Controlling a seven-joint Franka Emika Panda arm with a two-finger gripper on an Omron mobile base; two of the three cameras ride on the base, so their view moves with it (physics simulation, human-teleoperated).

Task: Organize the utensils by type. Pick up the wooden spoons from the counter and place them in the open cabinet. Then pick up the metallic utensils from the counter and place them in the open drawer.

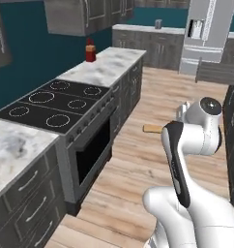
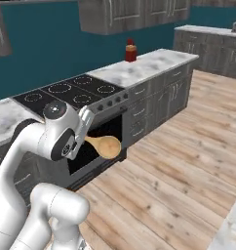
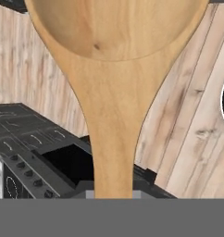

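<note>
Tan wooden spoon sat clamped by its handle in my pincer, bowl pointing away from the hand, raised above the plank floor just beside the oven.

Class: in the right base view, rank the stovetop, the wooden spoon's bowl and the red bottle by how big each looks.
1. Stovetop, largest by far.
2. Wooden spoon bowl.
3. Red bottle, though it stands much farther from the camera, so ranks two and three are unsure.
</note>
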